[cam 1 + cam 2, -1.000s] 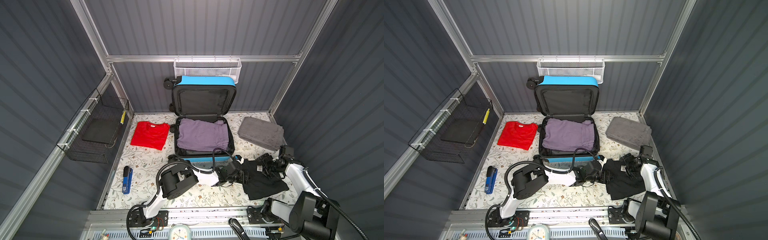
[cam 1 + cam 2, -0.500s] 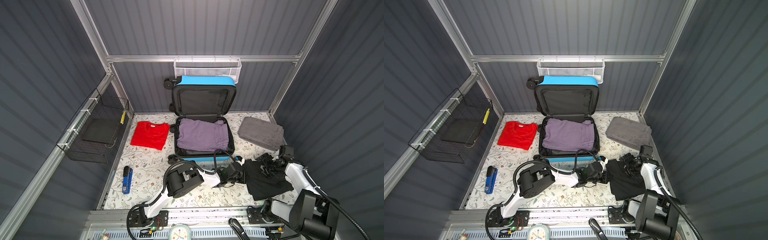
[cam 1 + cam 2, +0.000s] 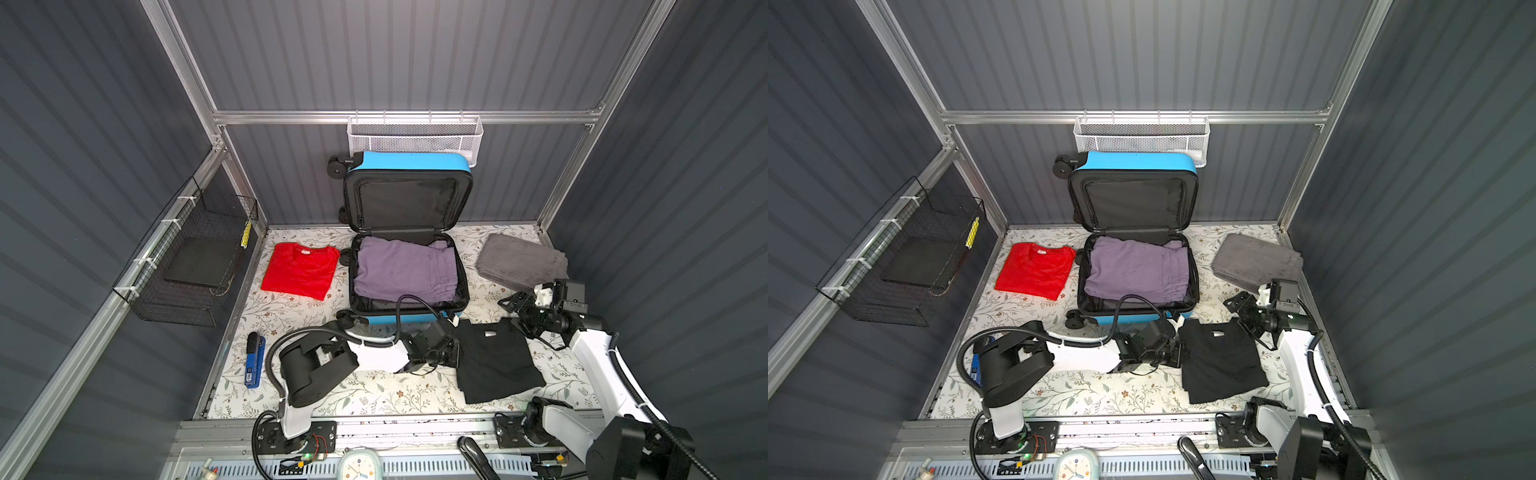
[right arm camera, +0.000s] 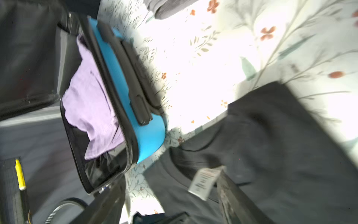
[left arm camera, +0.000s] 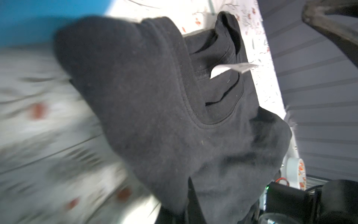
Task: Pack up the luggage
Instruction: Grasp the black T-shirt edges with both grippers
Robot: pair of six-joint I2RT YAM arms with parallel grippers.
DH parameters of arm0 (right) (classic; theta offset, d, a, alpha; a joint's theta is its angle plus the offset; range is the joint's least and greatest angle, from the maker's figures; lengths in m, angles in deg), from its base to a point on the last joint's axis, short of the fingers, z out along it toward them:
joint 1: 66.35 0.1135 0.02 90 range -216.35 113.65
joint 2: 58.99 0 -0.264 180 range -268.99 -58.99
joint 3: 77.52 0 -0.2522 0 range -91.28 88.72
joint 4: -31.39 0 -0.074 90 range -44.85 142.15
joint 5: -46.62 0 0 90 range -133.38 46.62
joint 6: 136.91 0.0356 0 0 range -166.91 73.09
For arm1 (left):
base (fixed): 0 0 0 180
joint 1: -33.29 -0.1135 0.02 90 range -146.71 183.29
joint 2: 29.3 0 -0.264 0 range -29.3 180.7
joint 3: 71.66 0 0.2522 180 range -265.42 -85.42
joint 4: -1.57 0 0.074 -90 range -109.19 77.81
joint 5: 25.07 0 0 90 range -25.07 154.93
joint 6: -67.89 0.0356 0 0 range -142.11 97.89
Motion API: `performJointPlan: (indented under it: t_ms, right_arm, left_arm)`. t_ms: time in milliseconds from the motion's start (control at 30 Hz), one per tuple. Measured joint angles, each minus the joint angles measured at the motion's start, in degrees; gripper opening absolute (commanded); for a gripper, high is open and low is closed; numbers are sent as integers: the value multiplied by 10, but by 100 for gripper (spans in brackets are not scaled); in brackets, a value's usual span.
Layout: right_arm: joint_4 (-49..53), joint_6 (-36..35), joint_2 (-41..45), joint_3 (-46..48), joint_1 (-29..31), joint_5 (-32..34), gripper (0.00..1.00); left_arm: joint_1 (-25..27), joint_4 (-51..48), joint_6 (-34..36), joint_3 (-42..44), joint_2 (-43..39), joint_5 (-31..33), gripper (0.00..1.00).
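Observation:
The blue luggage (image 3: pixel 399 319) (image 3: pixel 1142 318) (image 4: pixel 124 77) lies open in the middle, its lid upright against the back wall and a folded purple garment (image 3: pixel 405 270) inside. A black shirt (image 3: pixel 494 365) (image 3: pixel 1219 365) (image 5: pixel 174 116) (image 4: pixel 280 145) lies on the floral table in front of it, to the right. My left gripper (image 3: pixel 454 354) (image 3: pixel 1179 353) (image 5: pixel 189 201) is shut on the shirt's left edge. My right gripper (image 3: pixel 517 311) (image 3: pixel 1241 307) (image 4: pixel 170 186) stands open at the shirt's far right corner, its fingers on either side of the collar and white label.
A folded red shirt (image 3: pixel 299 270) lies left of the luggage and a grey towel (image 3: pixel 519 259) to its right. A blue tool (image 3: pixel 253 359) is near the left edge. A black wire basket (image 3: pixel 195 266) hangs on the left wall, a white mesh basket (image 3: pixel 415 139) on the back rail.
My left gripper was open a second ago and has shut on the black shirt's edge. The shirt lies flatter. The right gripper's jaws have narrowed a little.

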State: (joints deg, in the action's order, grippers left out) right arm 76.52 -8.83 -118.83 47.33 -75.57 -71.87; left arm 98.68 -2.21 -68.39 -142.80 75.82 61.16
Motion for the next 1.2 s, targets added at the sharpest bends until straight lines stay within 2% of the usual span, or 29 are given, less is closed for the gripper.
performJointPlan:
  t_ms: [167,367,600,800,900,1000,1033,1067,1133,1167,1200]
  right_arm:
    - [19,-18,0,0,43,20,69]
    - [29,-30,-1,9,83,53,70]
    - [12,-33,-39,62,107,76,70]
    - [-34,-21,-105,89,164,80,68]
    - [-59,-11,-126,97,185,76,64]
    - [-95,-3,-129,106,194,71,52]
    - [-107,-2,-129,112,194,66,43]
    - [-117,0,-129,117,195,63,29]
    - [-132,4,-129,131,195,57,7]
    - [-138,4,-128,138,195,52,0]
    - [-143,7,-124,141,195,47,0]
  left_arm:
    - [-33,-73,48,50,-79,16,0]
    - [-60,-129,82,106,-126,38,0]
    - [-62,-145,93,121,-134,53,0]
    - [-62,-151,99,121,-134,61,0]
    - [-62,-152,99,121,-134,62,0]
    - [-62,-152,99,121,-134,62,0]
    - [-62,-152,99,121,-134,62,0]
    - [-62,-153,99,121,-134,62,0]
    - [-62,-154,99,121,-134,62,0]
    - [-62,-154,99,121,-134,62,0]
    - [-62,-156,99,121,-136,62,0]
